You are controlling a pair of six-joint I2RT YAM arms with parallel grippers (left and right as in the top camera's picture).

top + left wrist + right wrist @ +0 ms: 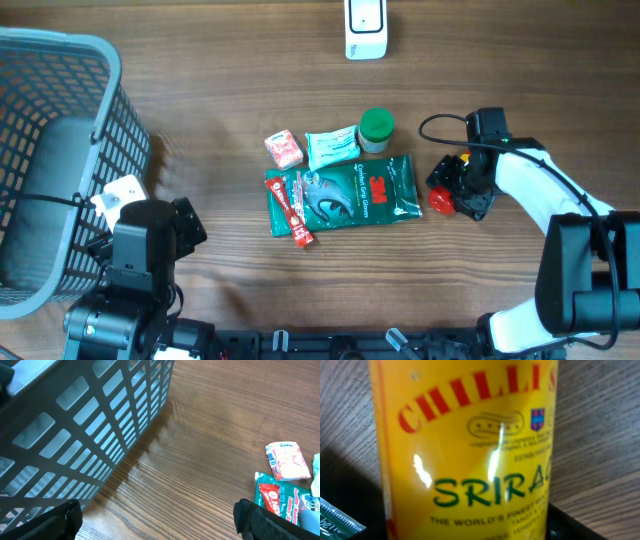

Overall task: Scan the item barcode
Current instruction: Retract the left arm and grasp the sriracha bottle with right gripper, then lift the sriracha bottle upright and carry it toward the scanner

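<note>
Sriracha bottle (470,460) lying diagonal; red base (441,201) near-left

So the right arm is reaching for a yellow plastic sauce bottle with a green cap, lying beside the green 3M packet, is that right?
Yes, the cap is green. The overhead view shows the yellow plastic sauce bottle at the right arm, beside the green 3M packet.
</note>
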